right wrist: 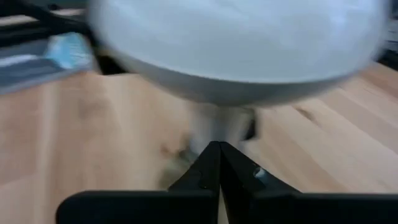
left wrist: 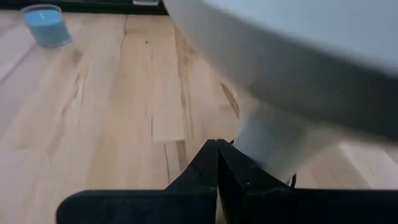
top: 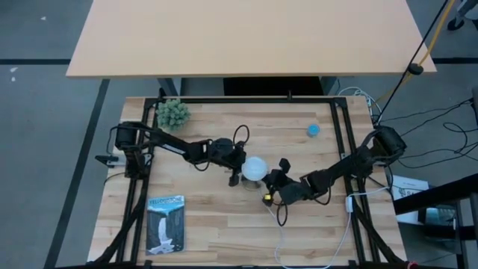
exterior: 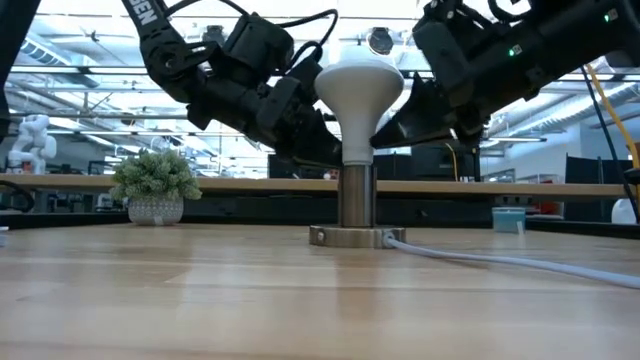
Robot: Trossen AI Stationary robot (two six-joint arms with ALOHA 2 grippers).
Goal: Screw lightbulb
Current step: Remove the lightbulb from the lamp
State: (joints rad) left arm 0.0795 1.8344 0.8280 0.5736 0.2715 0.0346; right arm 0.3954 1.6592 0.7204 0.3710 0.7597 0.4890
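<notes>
**Wooden tabletop, one bulb upright between two arms**

A pale plank tabletop (top: 224,224) fills the black frame, with a larger bare tan table (top: 246,33) beyond it. Two dark arms reach in from opposite sides and meet at the middle. The left pincer (top: 234,166) has its fingers pressed together just beside the lightbulb (exterior: 358,95), and the right pincer (top: 275,179) on the other side is likewise closed on nothing. The one lightbulb stands upright, dome up, its narrow end in a silvery socket (exterior: 357,205) whose white cord (exterior: 500,262) trails off across the wood. Around them lie one printed card (top: 166,224) near the front left, one small potted plant (top: 173,113) at the back left, and one blue candle (top: 313,130) at the back right, all well apart from the bulb.
</notes>
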